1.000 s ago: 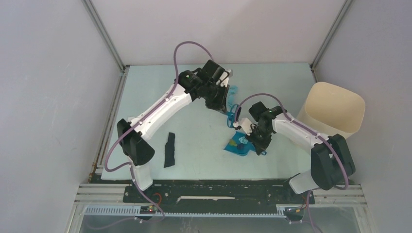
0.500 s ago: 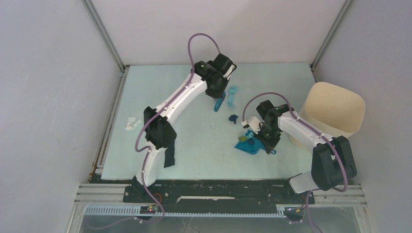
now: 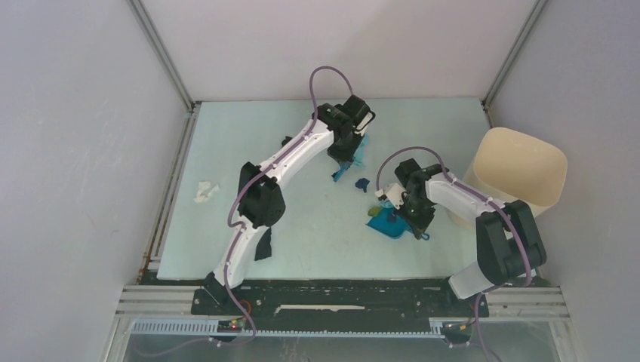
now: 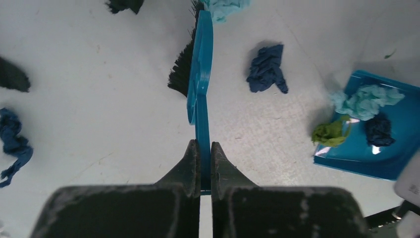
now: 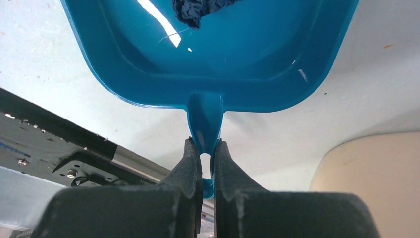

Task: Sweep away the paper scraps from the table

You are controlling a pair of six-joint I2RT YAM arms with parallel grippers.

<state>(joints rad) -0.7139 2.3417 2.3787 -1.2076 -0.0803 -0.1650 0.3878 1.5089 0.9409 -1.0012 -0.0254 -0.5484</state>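
My left gripper (image 3: pixel 345 148) (image 4: pixel 203 146) is shut on the handle of the blue hand brush (image 4: pixel 200 74), whose bristles rest on the table (image 3: pixel 241 151) beside a light blue scrap (image 3: pixel 361 150) (image 4: pixel 225 6). A dark blue scrap (image 3: pixel 362 183) (image 4: pixel 267 69) lies between the brush and the dustpan. My right gripper (image 3: pixel 417 219) (image 5: pixel 203 146) is shut on the handle of the blue dustpan (image 3: pixel 389 225) (image 5: pixel 237 49), which lies flat on the table. The pan holds a light blue scrap (image 4: pixel 366 99) and a dark blue scrap (image 4: pixel 379 130) (image 5: pixel 198 10). A green scrap (image 4: pixel 329 133) sits at its lip.
A tall beige bin (image 3: pixel 517 177) (image 5: pixel 376 183) stands right of the dustpan. A white scrap (image 3: pixel 204 191) lies at the left edge and a black strip (image 3: pixel 263 245) near the front. A dark blue scrap (image 4: pixel 12 144) and black scraps (image 4: pixel 12 74) lie left of the brush.
My left arm has come down with the brush, to the light blue scrap. The dustpan has shifted right, toward the bin. The white scrap at the left has come into view.
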